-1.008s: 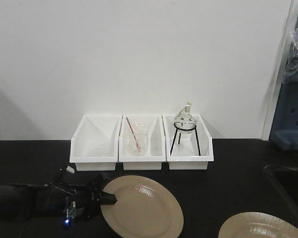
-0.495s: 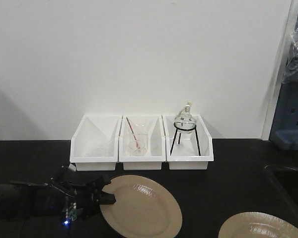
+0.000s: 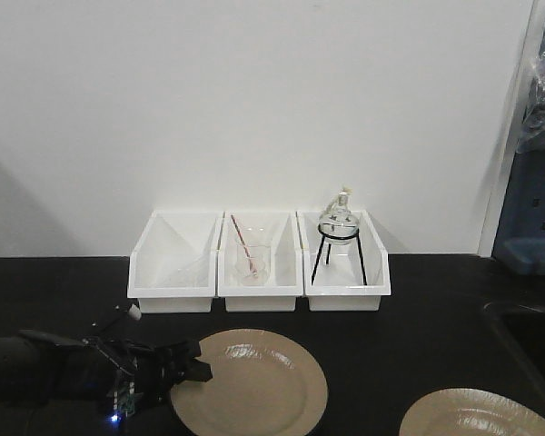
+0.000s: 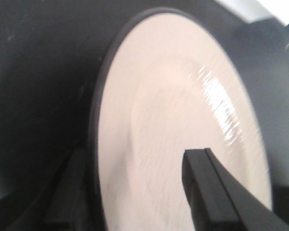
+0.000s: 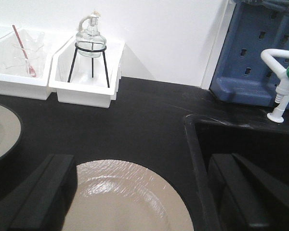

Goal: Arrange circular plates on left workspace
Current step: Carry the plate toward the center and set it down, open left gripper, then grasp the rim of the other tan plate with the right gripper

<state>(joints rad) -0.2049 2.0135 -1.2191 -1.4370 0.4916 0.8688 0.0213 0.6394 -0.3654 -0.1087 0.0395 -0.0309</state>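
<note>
Nearest the robot, the left gripper (image 3: pixel 195 361) pinches the rim of the left plate (image 3: pixel 254 383), one finger (image 4: pixel 216 192) over its face, the other under the edge; the right gripper (image 5: pixel 144 168) hangs spread wide above the right plate (image 5: pixel 123 199). Both plates lie on the black countertop (image 3: pixel 418 318); glossy, stiff and likely breakable, they seem best taken at the rim. Beyond lie a sink (image 5: pixel 260 139) at right, three white bins (image 3: pixel 259 292), then a plain white wall (image 3: pixel 254 109).

Left plate (image 3: pixel 254 383): round, tan, glossy, dark edge; face up, left of centre on the black countertop (image 3: pixel 409 327).
Right plate (image 3: pixel 477 413): identical; lies flat, front right, well apart.
</note>
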